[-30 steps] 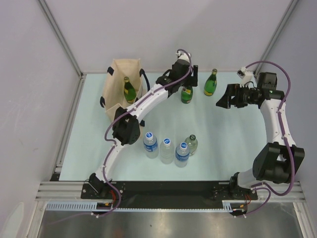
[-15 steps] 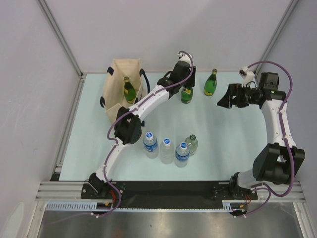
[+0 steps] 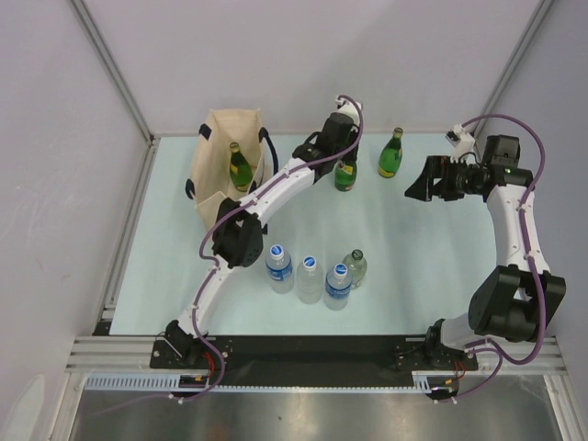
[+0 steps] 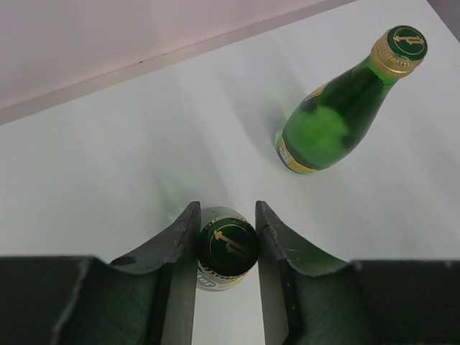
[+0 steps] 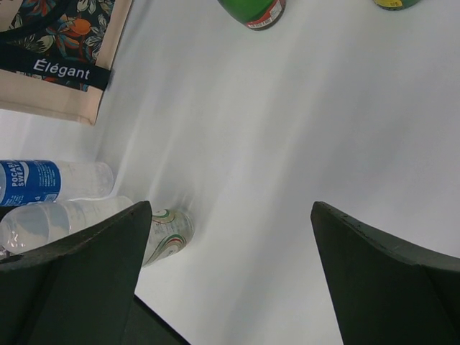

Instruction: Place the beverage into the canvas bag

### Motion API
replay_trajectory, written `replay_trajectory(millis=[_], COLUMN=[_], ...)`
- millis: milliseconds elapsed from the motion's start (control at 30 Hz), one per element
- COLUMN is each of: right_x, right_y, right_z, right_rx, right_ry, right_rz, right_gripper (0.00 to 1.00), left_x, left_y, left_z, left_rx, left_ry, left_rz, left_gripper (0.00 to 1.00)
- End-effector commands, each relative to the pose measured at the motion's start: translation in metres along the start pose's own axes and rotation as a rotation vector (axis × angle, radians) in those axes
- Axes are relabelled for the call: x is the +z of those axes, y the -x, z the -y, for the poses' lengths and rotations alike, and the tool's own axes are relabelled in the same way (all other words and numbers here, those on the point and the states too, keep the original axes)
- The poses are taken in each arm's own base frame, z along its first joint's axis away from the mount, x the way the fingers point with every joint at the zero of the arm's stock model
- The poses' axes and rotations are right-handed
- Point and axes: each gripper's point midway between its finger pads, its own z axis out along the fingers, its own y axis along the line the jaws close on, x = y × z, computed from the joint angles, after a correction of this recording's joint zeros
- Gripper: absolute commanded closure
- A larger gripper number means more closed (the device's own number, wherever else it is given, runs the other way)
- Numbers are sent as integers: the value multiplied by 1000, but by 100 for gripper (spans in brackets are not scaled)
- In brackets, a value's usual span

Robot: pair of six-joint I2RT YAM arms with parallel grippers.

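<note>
Four small bottles stand nearest me, in a row around the middle of the worktop (image 3: 413,276). Three are clear water bottles (image 3: 310,279) with blue caps. The fourth, a glass bottle (image 3: 356,267) with a dark cap, stands just beside the right end of the row and a little farther back.

Beyond them, on the right side, my right hand (image 5: 231,210) hangs above the worktop with its fingers spread wide and nothing between them. It points left, toward the middle.

Farther on, my left arm reaches across to the far edge, near its middle. There my left hand (image 4: 227,215) is clenched on the green bottle (image 4: 228,248). The bottle stands upright on the worktop, and one finger presses each side of its dark green cap. From my left wrist I look down at a slant on that cap.

A spare green bottle (image 3: 391,154) with a gold neck band stands upright to the right of it, near but apart, close to the far edge.

The bag (image 3: 219,138) stands upright in the far left corner, open at the top, its dark handles hanging at the sides. My right wrist view shows a dark floral patch on one side. A bagged bottle (image 3: 240,165), also green, stands inside.
</note>
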Motion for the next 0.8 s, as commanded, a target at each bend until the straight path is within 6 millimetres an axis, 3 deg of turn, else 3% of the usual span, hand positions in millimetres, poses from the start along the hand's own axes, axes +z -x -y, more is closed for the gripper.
replay_trajectory(millis=[0, 33, 67, 167, 200, 400, 767], right_x=[-10, -11, -11, -10, -10, -10, 1], right_y=[13, 13, 14, 15, 15, 15, 16], right_z=[-11, -12, -13, -14, -14, -18, -27], right_rx=[-25, -22, -24, -13, -9, -7, -17], right_ry=[19, 22, 25, 33, 35, 40, 54], right_rz=[36, 36, 40, 42, 42, 41, 17], right_gripper=[0, 0, 0, 0, 0, 0, 0], left_x=[-68, -75, -94, -114, -129, -162, -247], left_y=[127, 134, 154, 169, 182, 194, 260], left_z=[6, 5, 4, -4, -4, -7, -42], left_rx=[104, 121, 141, 132, 128, 126, 8], left_ry=[-29, -28, -23, -9, -12, -35, -50], left_rz=[268, 282, 321, 343, 371, 377, 498], left_gripper=[100, 100, 100, 100, 100, 100, 100])
